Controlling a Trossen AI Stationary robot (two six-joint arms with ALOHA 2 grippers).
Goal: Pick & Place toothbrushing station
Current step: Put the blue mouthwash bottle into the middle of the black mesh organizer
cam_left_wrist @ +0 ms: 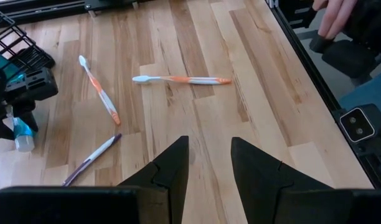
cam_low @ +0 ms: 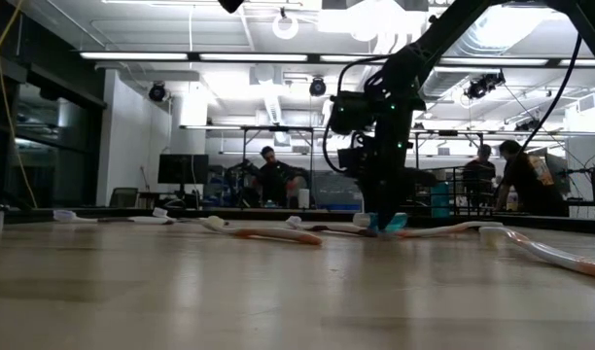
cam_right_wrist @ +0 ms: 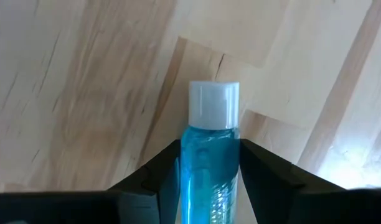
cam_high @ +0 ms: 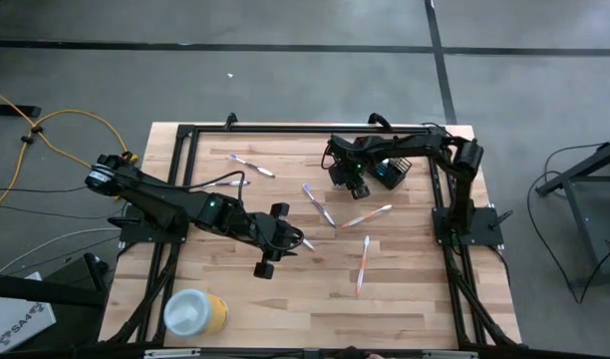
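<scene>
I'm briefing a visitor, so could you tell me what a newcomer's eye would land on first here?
Probably the right gripper at the table's far right, its jaws closed on a blue tube with a white cap. Next, the toothbrushes scattered across the middle of the table, with the left gripper open above them. A yellow cylinder lies at the near left corner.

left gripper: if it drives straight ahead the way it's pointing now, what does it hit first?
Probably bare table first, since the left gripper points down at the wood with open jaws. Farther along that line lies the orange-and-white toothbrush; depth is hard to judge.

Grey floor, bright ceiling lights
</scene>
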